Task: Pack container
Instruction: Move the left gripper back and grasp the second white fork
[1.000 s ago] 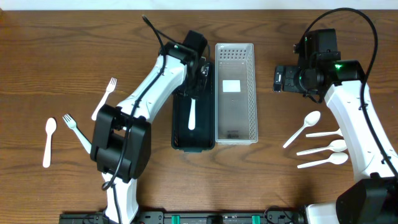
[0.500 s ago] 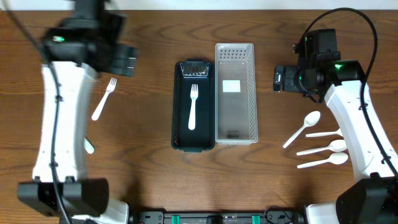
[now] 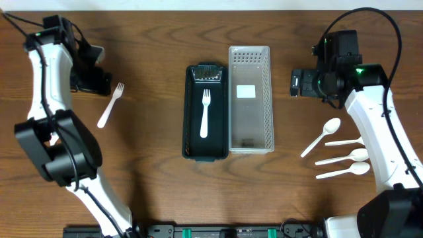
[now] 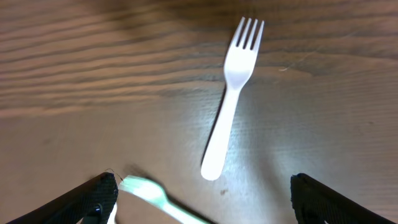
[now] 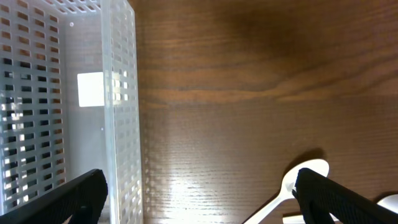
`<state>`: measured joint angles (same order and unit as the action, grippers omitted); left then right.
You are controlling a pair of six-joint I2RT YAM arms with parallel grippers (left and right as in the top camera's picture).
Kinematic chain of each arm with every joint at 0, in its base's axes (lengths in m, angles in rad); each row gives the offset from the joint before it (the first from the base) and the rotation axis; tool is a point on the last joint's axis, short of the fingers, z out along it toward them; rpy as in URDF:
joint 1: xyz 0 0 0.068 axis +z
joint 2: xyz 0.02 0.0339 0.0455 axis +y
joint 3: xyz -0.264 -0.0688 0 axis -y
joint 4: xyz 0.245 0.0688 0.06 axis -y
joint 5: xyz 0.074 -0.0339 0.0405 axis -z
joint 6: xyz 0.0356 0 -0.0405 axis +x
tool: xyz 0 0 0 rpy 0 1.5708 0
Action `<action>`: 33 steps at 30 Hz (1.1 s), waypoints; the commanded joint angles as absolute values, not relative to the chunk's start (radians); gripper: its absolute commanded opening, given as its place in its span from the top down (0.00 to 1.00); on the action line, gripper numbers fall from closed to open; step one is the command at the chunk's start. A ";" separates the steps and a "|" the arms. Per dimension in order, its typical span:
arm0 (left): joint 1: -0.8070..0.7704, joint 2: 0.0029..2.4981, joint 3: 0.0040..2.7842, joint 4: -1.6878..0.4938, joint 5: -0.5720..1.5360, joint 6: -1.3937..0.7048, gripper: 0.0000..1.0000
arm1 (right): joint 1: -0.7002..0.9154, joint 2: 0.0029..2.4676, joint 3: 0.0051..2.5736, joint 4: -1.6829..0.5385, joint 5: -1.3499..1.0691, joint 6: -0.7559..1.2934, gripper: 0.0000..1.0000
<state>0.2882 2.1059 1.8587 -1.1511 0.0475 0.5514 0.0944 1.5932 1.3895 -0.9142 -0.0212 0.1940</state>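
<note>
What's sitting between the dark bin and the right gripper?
Overhead view: the white perforated basket beside the dark bin, then bare wood up to the right gripper.

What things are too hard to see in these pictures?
- Left wrist view: a pale utensil is blurred and cut by the bottom edge; fork or spoon, cannot tell.
- Right wrist view: the spoon has its handle cut off by the bottom edge.
- Overhead: the label in the white basket is too small to read.
- Overhead: the left arm hides the table under it.

No readable text, label, brand or number shows anywhere.
</note>
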 commanded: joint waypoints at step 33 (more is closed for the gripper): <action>0.256 2.334 1.807 -1.047 0.009 0.590 0.10 | 0.092 1.589 1.400 -0.879 -0.007 0.231 0.01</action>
<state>0.2634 2.3241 1.8378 -1.0431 0.0185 0.5838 0.0944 1.5932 1.3895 -0.8783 -0.0212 0.2199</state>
